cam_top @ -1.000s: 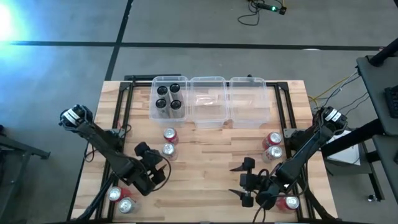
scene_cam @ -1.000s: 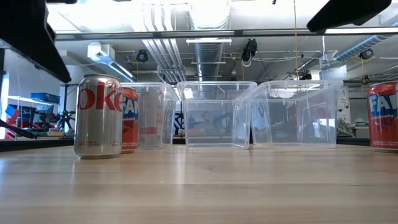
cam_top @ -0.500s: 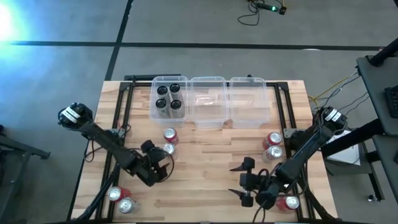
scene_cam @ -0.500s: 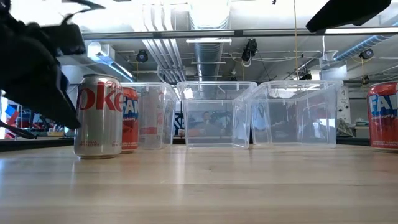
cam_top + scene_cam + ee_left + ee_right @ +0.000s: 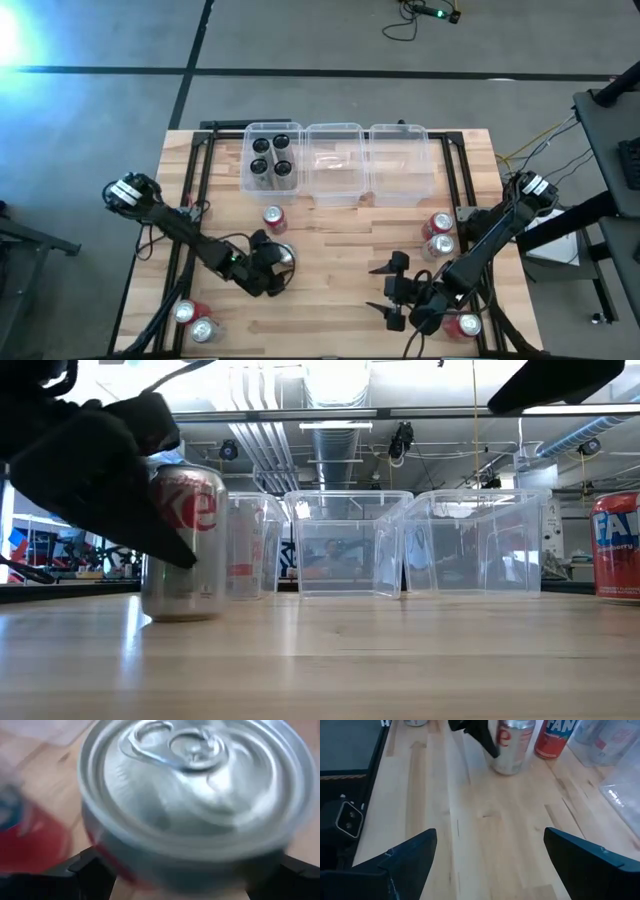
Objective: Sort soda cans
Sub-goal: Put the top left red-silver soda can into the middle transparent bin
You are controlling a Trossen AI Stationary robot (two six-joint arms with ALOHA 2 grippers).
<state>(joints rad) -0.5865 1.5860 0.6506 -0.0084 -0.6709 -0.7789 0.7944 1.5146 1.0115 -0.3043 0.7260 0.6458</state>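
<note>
A silver soda can (image 5: pixel 282 255) stands left of the table's middle, with my left gripper (image 5: pixel 268 268) shut on it; its top fills the left wrist view (image 5: pixel 192 785). Just beyond it stands a red can (image 5: pixel 273 217). Several silver cans (image 5: pixel 272 156) stand in the left clear bin (image 5: pixel 248 180). More red and silver cans stand at the right edge (image 5: pixel 440 232), near right (image 5: pixel 466 325) and near left (image 5: pixel 195 320). My right gripper (image 5: pixel 392 292) hovers open near the front, holding nothing. My left gripper pinches the silver can's side wall (image 5: pixel 107 851) about halfway up, one finger (image 5: pixel 92 872) on each side. The fingers come from the table's left, slanting down. The can stays upright, and its base (image 5: pixel 183 615) looks to be on the table.
Three clear bins stand in a row at the far edge; the middle bin (image 5: pixel 335 190) and the right bin (image 5: pixel 403 190) hold no cans. Bare wood (image 5: pixel 340 250) lies between the two grippers.
My left gripper has swung from the near left toward the table's middle, come down beside the silver can and taken hold of it. The can has shifted a little toward the right and near edges, and in the low view it now hides the red can behind it.
</note>
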